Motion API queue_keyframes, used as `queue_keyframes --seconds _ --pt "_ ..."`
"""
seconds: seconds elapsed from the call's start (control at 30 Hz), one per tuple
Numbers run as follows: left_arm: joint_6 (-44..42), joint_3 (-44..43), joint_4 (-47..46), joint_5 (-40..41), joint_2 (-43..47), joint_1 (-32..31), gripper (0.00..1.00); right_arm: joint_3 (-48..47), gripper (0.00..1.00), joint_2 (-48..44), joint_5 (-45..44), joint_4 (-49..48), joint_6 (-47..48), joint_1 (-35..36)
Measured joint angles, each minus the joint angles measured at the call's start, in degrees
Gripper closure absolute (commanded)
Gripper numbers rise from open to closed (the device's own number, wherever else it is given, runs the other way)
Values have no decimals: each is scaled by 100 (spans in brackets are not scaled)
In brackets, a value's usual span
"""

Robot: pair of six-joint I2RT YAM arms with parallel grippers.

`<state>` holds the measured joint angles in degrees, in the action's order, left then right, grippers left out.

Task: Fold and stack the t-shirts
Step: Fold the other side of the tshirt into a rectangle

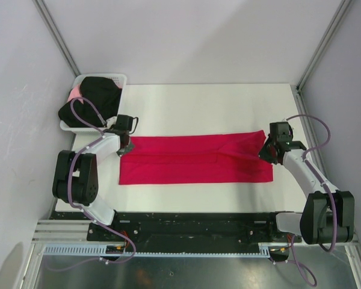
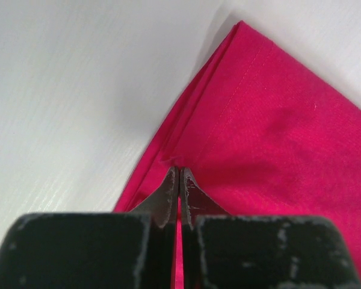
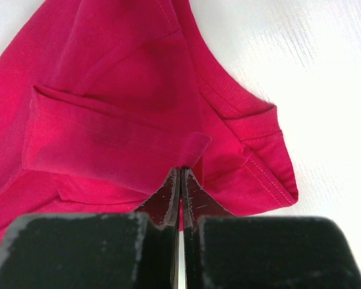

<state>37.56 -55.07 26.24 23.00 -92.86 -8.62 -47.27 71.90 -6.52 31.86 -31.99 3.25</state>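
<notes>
On the white table [image 1: 204, 102] the crimson t-shirt [image 1: 195, 159] is stretched as a long folded band lying left to right, each short end pinched between closed fingers: hem by the left gripper [image 1: 127, 147], sleeve by the right gripper [image 1: 268, 150].

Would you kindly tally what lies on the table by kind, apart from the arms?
white basket: 1
red t-shirt: 1
black cloth heap, in the basket: 1; shirts within cannot be counted
pink scrap, in the basket: 1, unclear
Total: 4
</notes>
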Motion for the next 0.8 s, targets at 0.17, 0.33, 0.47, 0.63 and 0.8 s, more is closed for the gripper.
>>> queue_keyframes --seconds 0.17,0.33,0.47,0.63,0.8 --pt "-2 0 9 85 57 2 100 0 100 -142 61 0 -4 -15" --pt "-2 0 63 140 302 2 100 0 100 -444 98 66 -55 -15" --pt "0 37 76 188 483 2 100 0 100 -520 98 131 -66 -15" --pt "26 260 92 197 520 2 100 7 100 -522 98 192 -90 2" --pt "151 417 131 186 496 2 93 356 97 -522 199 68 -144 -22"
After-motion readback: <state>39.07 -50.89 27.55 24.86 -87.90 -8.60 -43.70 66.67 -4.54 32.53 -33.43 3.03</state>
